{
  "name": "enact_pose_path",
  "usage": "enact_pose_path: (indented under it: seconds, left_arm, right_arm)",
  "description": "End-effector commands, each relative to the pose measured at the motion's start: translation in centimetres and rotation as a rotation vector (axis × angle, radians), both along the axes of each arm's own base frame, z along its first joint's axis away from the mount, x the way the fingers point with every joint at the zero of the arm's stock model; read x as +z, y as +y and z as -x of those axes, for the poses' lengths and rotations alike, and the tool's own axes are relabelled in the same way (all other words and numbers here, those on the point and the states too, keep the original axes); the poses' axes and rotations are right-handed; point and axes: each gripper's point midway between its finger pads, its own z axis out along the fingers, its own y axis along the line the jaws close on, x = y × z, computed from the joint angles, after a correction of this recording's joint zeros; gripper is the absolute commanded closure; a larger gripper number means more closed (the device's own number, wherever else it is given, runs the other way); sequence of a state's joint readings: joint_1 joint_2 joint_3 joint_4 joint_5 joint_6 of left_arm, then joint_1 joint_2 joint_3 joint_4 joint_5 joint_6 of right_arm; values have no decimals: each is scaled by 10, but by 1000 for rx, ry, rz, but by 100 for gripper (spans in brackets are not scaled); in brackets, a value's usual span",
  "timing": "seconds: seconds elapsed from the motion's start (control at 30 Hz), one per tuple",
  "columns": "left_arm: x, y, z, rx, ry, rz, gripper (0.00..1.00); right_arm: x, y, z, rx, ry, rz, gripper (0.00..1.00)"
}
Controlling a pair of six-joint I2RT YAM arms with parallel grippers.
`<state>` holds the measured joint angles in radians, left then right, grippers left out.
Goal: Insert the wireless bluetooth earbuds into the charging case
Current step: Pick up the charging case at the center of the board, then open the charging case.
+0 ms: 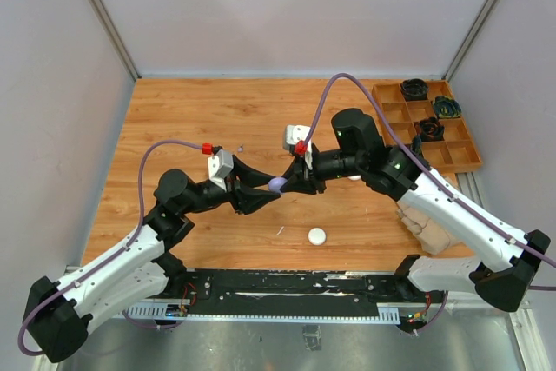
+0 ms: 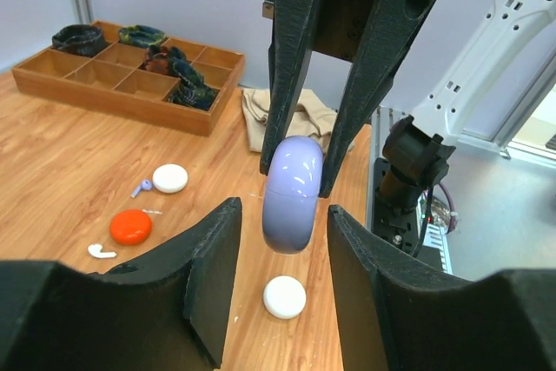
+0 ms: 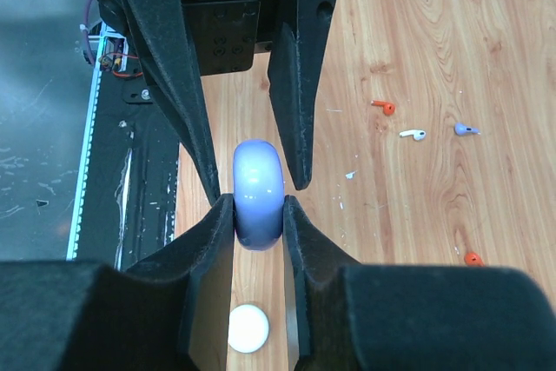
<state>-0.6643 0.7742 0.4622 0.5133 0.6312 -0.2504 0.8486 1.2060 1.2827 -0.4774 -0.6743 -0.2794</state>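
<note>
My right gripper point(image 3: 258, 210) is shut on a lilac round charging case point(image 3: 258, 193), held on edge above the table; the case also shows in the top view point(image 1: 276, 184). My left gripper point(image 2: 282, 215) is open, its fingers either side of the case point(image 2: 293, 193) with a gap on each side. Tiny earbuds lie on the wood: orange-red point(image 3: 383, 107), white point(image 3: 413, 135), pale purple point(image 3: 466, 129) and another orange-red point(image 3: 473, 259). The left wrist view shows a white earbud point(image 2: 102, 251) and a purple one point(image 2: 141, 187).
A white puck point(image 1: 317, 235) lies on the table below the held case. Another white puck point(image 2: 169, 178) and a red puck point(image 2: 130, 227) lie near the earbuds. A wooden compartment tray point(image 1: 426, 132) stands at the back right. A beige cloth point(image 1: 430, 228) lies under the right arm.
</note>
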Motion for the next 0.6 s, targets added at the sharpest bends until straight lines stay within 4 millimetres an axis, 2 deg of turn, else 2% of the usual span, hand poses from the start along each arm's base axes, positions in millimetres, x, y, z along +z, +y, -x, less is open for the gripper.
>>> enact_pose_path:
  seconds: [0.0, 0.17, 0.3, 0.47, 0.53, 0.57]
  left_arm:
    - [10, -2, 4, -23, -9, 17, 51]
    - [8, -3, 3, -23, 0, 13, 57]
    - [9, -4, 4, -27, 0, 13, 74]
    - [7, -4, 4, -29, 2, 10, 90]
    - [7, -4, 4, -29, 0, 8, 99]
    - [6, -4, 4, -27, -2, 7, 100]
  right_arm:
    - [14, 2, 0, -1, -60, -8, 99]
    - [14, 3, 0, -2, -66, -3, 99]
    - [14, 3, 0, -7, -69, -1, 99]
    - [16, 3, -1, -11, -75, -3, 98]
    - [16, 4, 0, -7, -79, -4, 92]
    - [16, 3, -1, -6, -84, -4, 88]
